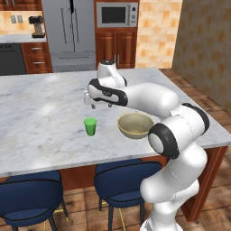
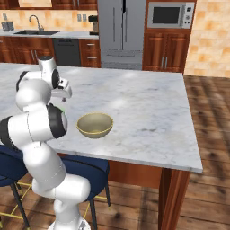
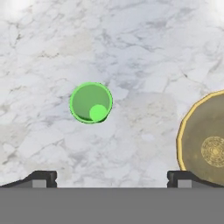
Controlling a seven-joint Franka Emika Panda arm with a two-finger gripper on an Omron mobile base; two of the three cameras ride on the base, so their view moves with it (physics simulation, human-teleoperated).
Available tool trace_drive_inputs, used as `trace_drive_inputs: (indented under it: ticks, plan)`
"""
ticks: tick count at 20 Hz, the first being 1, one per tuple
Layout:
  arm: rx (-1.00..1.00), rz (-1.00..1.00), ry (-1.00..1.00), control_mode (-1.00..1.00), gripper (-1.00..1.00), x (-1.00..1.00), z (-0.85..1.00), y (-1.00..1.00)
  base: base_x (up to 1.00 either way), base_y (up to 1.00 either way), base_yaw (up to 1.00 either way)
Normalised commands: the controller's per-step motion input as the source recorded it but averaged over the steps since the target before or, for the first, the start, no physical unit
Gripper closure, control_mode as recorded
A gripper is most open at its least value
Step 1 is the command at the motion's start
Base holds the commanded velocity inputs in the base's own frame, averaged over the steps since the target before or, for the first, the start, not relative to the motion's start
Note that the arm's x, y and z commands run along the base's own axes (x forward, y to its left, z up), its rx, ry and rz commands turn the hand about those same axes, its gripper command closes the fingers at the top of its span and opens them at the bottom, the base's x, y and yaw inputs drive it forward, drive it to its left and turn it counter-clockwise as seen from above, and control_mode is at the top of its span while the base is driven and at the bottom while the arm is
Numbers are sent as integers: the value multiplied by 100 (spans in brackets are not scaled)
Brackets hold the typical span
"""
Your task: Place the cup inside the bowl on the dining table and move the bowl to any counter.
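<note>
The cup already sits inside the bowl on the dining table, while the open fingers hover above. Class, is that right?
Not quite. The cup stands on the dining table beside the bowl, apart from it, as the left base view shows. The open fingers do hover above.

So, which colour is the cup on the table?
Bright green; the cup shows best in the hand view.

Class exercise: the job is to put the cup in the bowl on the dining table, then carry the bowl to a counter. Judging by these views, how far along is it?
Nothing is done yet. The cup stands on the dining table, apart from the empty bowl. In hand: the open tool hangs above the cup, holding nothing. Left: grasp the cup, set it in the bowl, move the bowl to a counter.
</note>
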Motion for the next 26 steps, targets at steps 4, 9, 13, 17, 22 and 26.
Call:
trace_drive_inputs:
  ticks: [4, 9, 13, 17, 22, 26]
  plan:
    - [0, 0, 0, -100, -100, 21, -6, 13, 0, 0, 0]
    - [0, 0, 0, -100, -100, 20, -9, 3, 0, 0, 0]
    - [0, 0, 0, -100, -100, 27, -13, 0, 0, 0, 0]
    - [0, 0, 0, -100, -100, 31, -7, 0, 0, 0, 0]
    - [0, 0, 0, -100, -100, 23, -10, 0, 0, 0, 0]
    - [0, 0, 0, -100, -100, 16, -14, 3, 0, 0, 0]
